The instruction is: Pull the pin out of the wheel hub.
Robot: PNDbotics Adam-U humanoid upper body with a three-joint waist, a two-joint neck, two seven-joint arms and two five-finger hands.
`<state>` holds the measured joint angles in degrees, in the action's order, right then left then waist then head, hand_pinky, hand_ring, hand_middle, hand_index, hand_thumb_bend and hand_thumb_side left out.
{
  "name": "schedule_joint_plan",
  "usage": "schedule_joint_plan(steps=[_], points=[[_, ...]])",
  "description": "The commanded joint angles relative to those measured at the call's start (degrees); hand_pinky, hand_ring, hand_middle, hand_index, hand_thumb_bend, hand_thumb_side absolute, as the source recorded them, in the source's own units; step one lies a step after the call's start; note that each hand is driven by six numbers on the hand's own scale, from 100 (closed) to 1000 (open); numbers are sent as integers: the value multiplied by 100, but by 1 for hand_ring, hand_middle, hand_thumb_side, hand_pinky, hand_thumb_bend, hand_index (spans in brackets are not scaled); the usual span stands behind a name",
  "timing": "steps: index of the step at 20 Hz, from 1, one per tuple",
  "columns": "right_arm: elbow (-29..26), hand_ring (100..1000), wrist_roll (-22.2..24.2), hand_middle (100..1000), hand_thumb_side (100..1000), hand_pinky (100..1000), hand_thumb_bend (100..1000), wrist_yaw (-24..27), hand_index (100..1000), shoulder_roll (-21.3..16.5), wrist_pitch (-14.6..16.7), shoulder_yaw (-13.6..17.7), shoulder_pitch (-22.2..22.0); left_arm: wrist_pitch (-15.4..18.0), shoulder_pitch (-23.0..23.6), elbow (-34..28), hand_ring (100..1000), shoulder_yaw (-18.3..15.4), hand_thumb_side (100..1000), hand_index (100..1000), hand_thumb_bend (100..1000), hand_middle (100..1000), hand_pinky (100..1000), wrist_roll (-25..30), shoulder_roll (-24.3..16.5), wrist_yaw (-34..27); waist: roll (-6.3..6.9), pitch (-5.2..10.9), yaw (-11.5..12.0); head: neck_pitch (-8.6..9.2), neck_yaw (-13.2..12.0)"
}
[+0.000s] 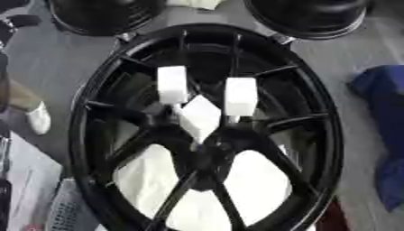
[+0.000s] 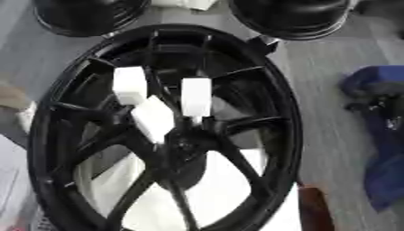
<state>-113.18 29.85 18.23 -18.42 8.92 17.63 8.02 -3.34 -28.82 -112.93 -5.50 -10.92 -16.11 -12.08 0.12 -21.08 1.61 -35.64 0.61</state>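
Observation:
A large black wheel hub (image 1: 331,135) with thin spokes fills the middle of both views. Three white block-shaped pins stand up around its centre: one at upper left (image 1: 172,84), one at upper right (image 1: 241,96), and one turned like a diamond just below and between them (image 1: 200,117). The dark centre of the hub (image 1: 211,146) lies right under the lowest block. Neither of my hands shows in either view, and nothing touches the pins.
Two black round objects (image 1: 107,16) (image 1: 308,16) sit beyond the far rim. A blue cloth (image 1: 387,90) lies to the right on the grey floor. White sheeting (image 1: 260,180) shows through the lower spokes. A white shoe (image 1: 37,118) is at the left.

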Motion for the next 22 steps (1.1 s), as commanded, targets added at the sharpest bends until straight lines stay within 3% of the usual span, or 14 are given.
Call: schedule_joint_plan(steps=[1, 10, 21, 22], points=[[-141, 671, -15, 611, 666, 936, 100, -16, 758, -156, -1, 22, 31, -2, -73, -88, 692, -22, 731, 755, 100, 586, 632, 9, -107, -9, -3, 161, -2, 60, 15], [-141, 674, -50, 613, 645, 933, 100, 63, 759, -274, 61, 29, 76, -28, -21, -25, 692, 3, 742, 754, 100, 584, 628, 26, -240, -20, -47, 161, -33, 57, 63], [-141, 692, 1, 629, 542, 913, 100, 527, 768, -1696, 1013, -158, -134, 9, 537, 97, 688, -26, 761, 754, 100, 580, 622, 50, -849, -57, -61, 283, -245, -67, 44], [-141, 695, 34, 632, 636, 910, 100, 547, 769, -1844, 1104, -177, -108, 15, 597, 95, 689, -43, 780, 754, 100, 580, 622, 39, -897, -57, -54, 287, -261, -79, 35]])
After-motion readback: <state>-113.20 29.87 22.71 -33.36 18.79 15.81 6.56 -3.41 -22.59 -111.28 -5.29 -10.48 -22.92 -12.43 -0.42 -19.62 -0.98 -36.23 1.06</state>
